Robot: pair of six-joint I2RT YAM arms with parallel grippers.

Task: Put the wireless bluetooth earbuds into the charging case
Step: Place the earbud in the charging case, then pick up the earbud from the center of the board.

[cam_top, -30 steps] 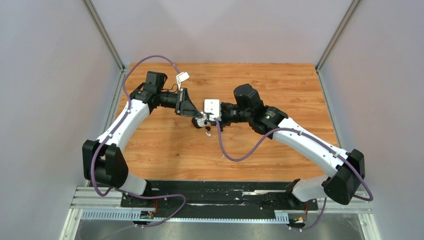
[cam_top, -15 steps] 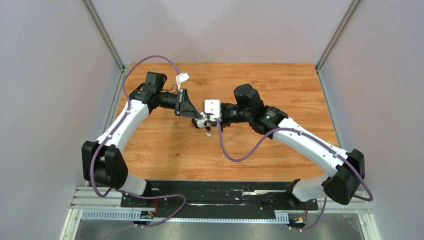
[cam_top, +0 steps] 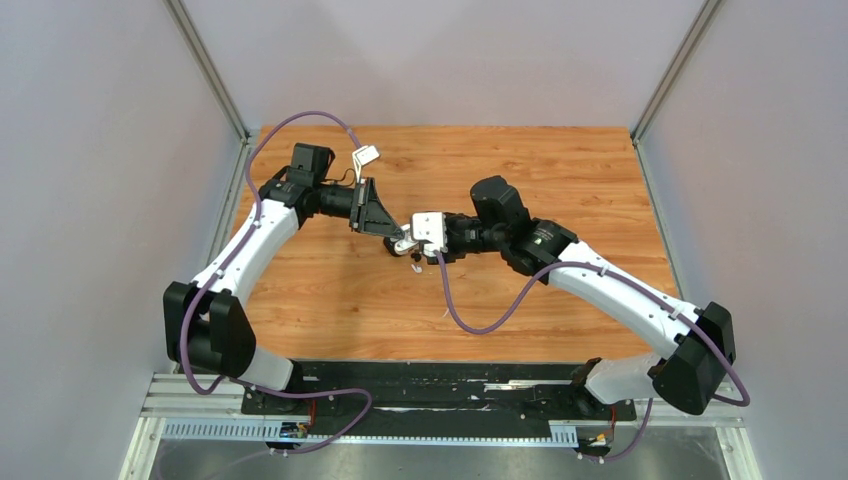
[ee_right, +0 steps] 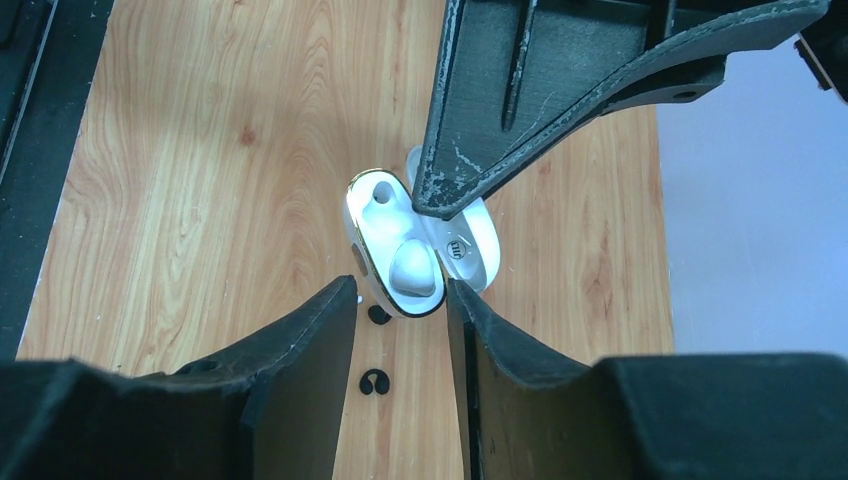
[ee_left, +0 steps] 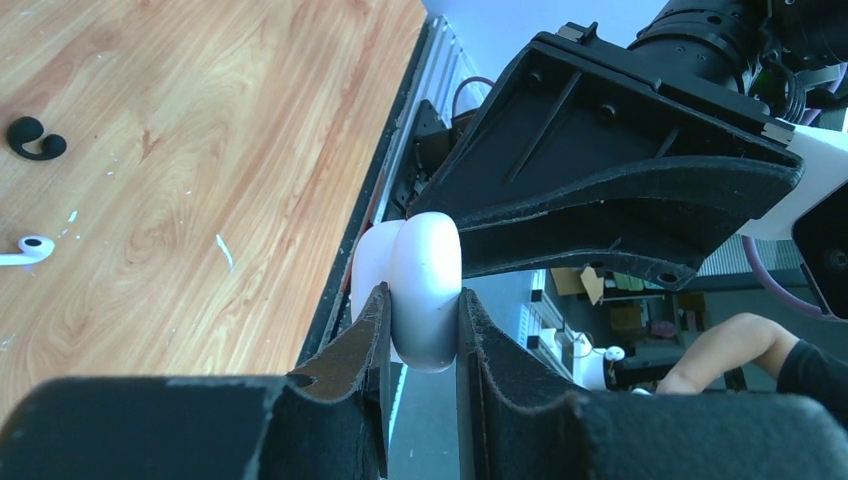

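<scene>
Right arm has hardly moved. Its end effector [ee_right: 400, 297] is spread wider than a second ago, gripping nothing, fingers flanking lower end of case [ee_right: 372, 215]. Left end effector [ee_left: 422, 300] clamped tight on white case, held above surface [ee_right: 200, 150] mid-table, lid open. One white earbud [ee_right: 415, 268] seated inside case. Black earbud [ee_right: 374, 381] lying on surface below. Second white earbud [ee_left: 25, 248] on surface, apart from it.
</scene>
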